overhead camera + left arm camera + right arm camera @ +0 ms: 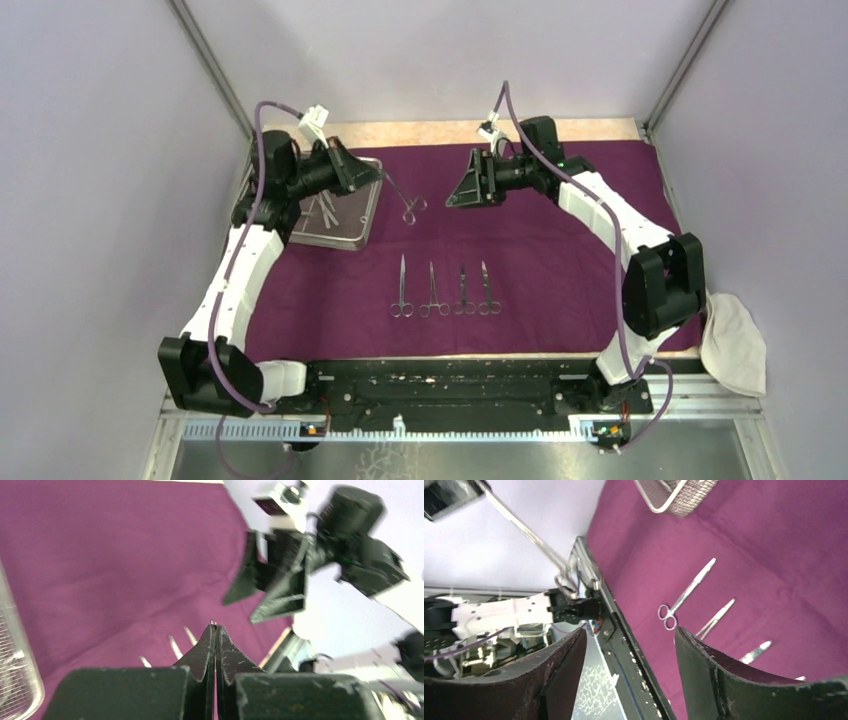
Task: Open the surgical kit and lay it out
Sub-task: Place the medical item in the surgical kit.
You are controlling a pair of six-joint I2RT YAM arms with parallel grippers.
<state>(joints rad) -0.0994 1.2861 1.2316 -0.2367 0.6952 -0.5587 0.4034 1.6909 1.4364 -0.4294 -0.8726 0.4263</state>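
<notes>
Purple wrap (560, 270) is spread flat over the tabletop. We see the wire-mesh tray (340, 243) on its far left part, with a few steel instruments (325, 210) inside. Left gripper (216, 626) is closed on the tip of a ring-handled instrument (405, 198), which hangs above the wrap just right of the tray, rings lowest. Right gripper (626, 635) is open and holds nothing; we see it facing the left one, apart from the hanging instrument. A row of four instruments (433, 288) lies side by side on the wrap's near middle, rings toward the arm bases. White cloth (735, 345) sits off the near right corner.
</notes>
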